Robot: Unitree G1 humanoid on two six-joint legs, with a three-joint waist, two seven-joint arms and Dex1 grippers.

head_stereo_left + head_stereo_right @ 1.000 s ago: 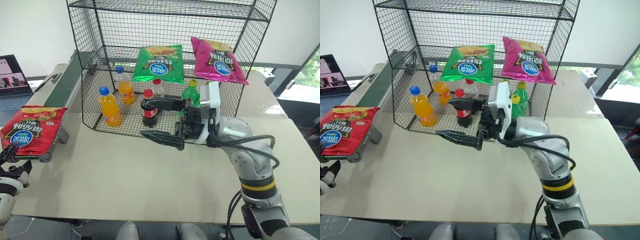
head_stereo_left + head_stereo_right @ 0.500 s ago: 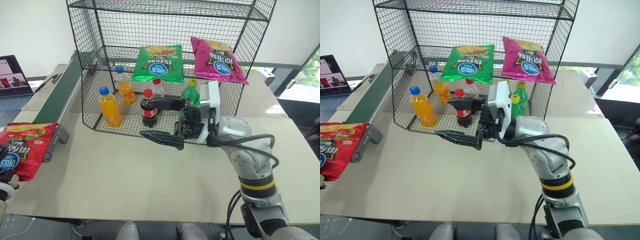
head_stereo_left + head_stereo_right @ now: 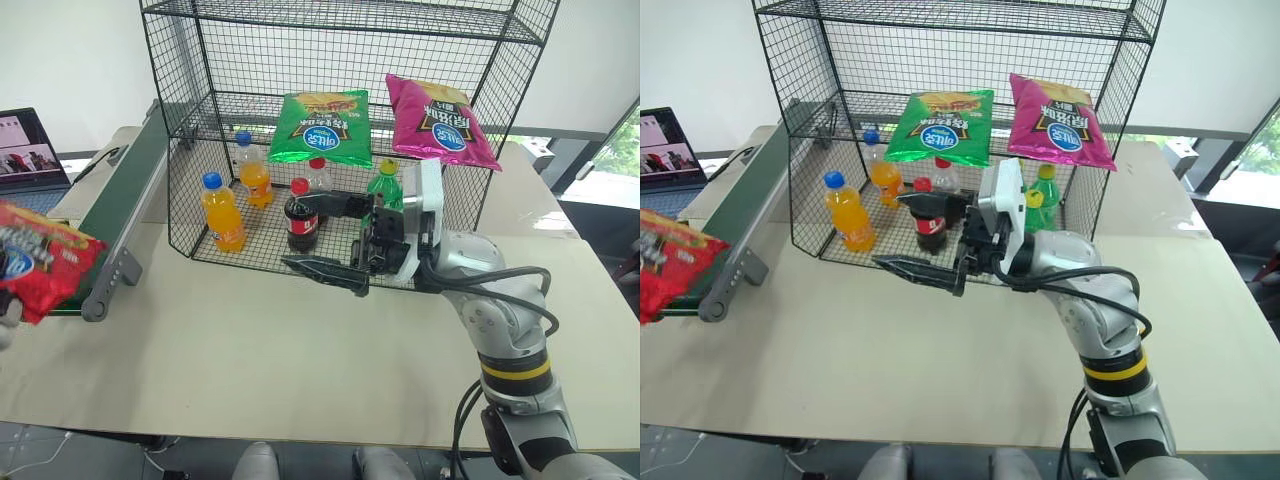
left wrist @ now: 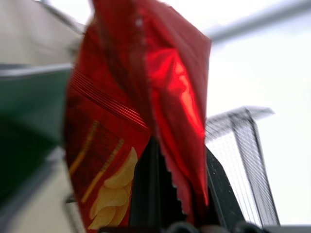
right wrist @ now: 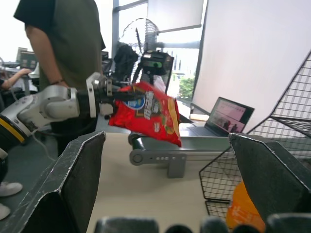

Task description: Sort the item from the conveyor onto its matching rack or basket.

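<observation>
- The left gripper [image 5: 111, 103] is clamped on the red chip bag [image 3: 38, 268], held in the air off the near end of the conveyor [image 3: 122, 205]; the bag hangs away from the fingers.
- The rack [image 3: 200, 110] stands well off toward the robot's right, so the bag must travel that way; green chip bag [image 3: 322, 126] and pink chip bag [image 3: 440, 122] lie on its middle tier.
- The right gripper [image 3: 322, 236] hovers spread wide before the rack, nearer to it but empty.
- The right wrist view shows the left arm's grip and a person [image 5: 68, 43] behind it.
</observation>
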